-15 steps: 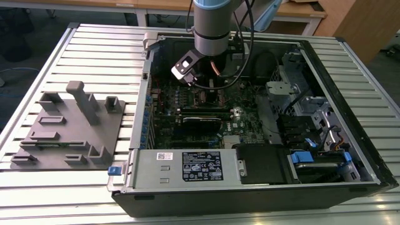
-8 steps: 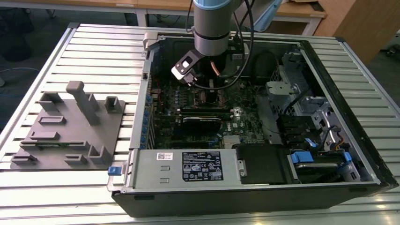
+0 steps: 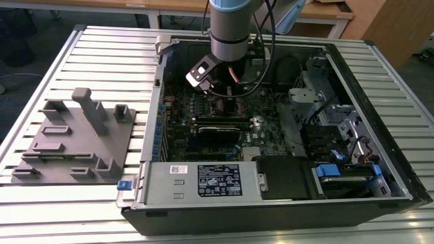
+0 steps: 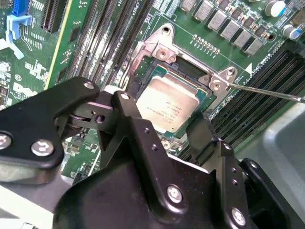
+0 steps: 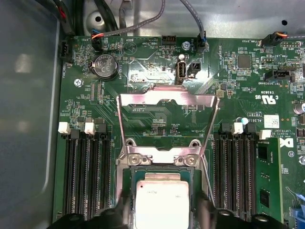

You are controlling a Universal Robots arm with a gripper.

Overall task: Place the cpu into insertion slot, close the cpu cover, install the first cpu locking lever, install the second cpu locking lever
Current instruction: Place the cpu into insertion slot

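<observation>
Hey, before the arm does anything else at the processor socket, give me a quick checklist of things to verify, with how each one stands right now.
1. The cpu lies flat in the insertion slot: ok.
2. The cpu cover is closed over the chip: not ok, it is swung back open.
3. The locking lever is latched down: not ok, it sticks out free.
4. The pincer is centred at the cpu: ok, it sits right over it.
5. The pincer is free of the cpu: cannot tell.
</observation>
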